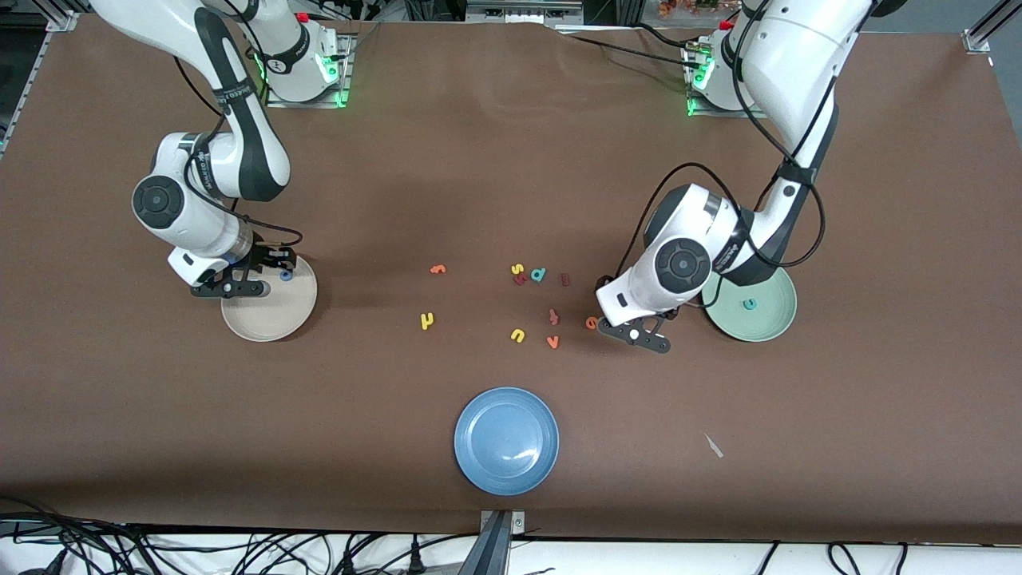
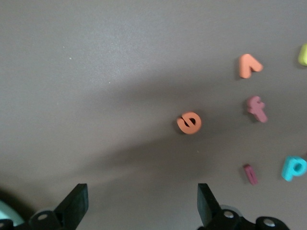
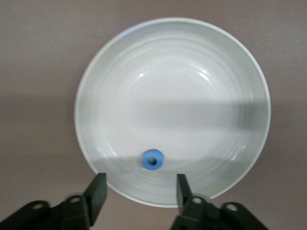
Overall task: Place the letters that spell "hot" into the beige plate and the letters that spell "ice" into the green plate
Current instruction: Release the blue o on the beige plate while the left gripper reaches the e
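Altogether three plates sit on the table (image 1: 479, 160): the beige plate (image 1: 271, 319), the green plate (image 1: 778, 315), one blue plate (image 1: 506, 439). One blue o (image 1: 286, 275) lies in the beige plate at one o'clock, seen from the front, with the right arm's jaws released above it. One teal c (image 1: 749, 303) lies mid green plate. Ten letters lie loose; the orange e (image 1: 592, 323), at the green plate's nine o'clock, sits just beside the left arm's spread, empty jaws.
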Robot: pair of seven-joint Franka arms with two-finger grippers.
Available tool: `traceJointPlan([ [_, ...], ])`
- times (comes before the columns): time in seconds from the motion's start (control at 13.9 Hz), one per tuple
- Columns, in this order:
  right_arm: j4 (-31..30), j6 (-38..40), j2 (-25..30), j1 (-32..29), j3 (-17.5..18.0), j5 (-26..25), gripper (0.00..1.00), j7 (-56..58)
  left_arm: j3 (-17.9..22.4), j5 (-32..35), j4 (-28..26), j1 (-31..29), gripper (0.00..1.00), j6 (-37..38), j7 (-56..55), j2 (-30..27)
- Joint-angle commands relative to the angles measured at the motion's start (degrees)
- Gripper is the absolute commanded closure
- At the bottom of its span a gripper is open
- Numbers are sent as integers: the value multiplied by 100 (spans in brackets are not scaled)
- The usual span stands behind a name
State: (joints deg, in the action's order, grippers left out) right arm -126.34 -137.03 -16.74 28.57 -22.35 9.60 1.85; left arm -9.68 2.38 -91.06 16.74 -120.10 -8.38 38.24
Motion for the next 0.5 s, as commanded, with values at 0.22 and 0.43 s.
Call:
traceJointPlan([
  [0.22,680,519,-48,105,696,684,0,-1551,37,96,493,180,0,-782,-610,588],
  [0.43,909,440,-277,306,943,684,0,-2555,37,139,467,312,0,-1164,-876,711],
])
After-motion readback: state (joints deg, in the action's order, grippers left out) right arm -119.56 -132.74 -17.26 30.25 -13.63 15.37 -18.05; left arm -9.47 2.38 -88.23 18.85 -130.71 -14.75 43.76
